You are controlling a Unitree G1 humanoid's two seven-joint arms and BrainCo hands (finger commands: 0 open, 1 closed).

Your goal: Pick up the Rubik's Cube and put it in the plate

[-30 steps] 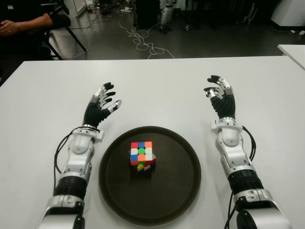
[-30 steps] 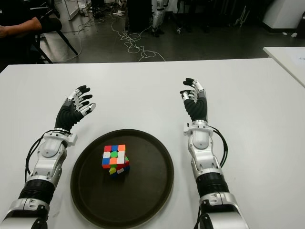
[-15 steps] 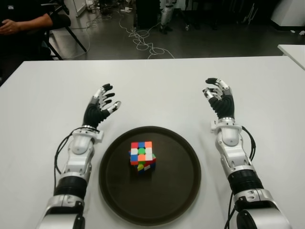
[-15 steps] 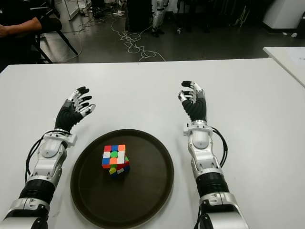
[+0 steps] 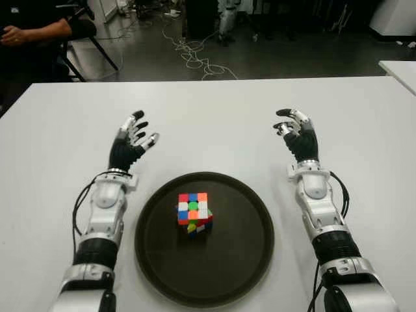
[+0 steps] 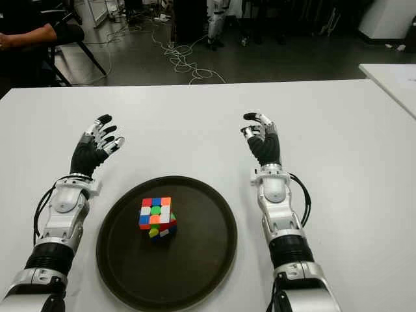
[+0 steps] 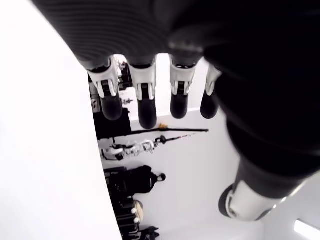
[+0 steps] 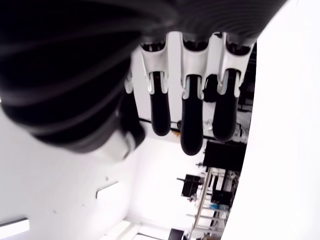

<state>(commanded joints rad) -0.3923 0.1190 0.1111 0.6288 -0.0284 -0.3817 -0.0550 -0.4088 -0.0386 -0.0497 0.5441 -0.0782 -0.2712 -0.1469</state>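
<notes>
- I'm holding the left robot hand (image 5: 130,140) over the bench (image 5: 214,123) just left of the plate (image 5: 247,266), fingers spread, gripping nothing.
- I'm keeping the right robot hand (image 5: 296,133) on the plate's other side, fingers loosely apart and empty, so both arms are flanking the plate clear of its rim.
- The Rubik's Cube (image 5: 194,212) is sitting inside the plate, near its middle; I judge the placing done.
</notes>
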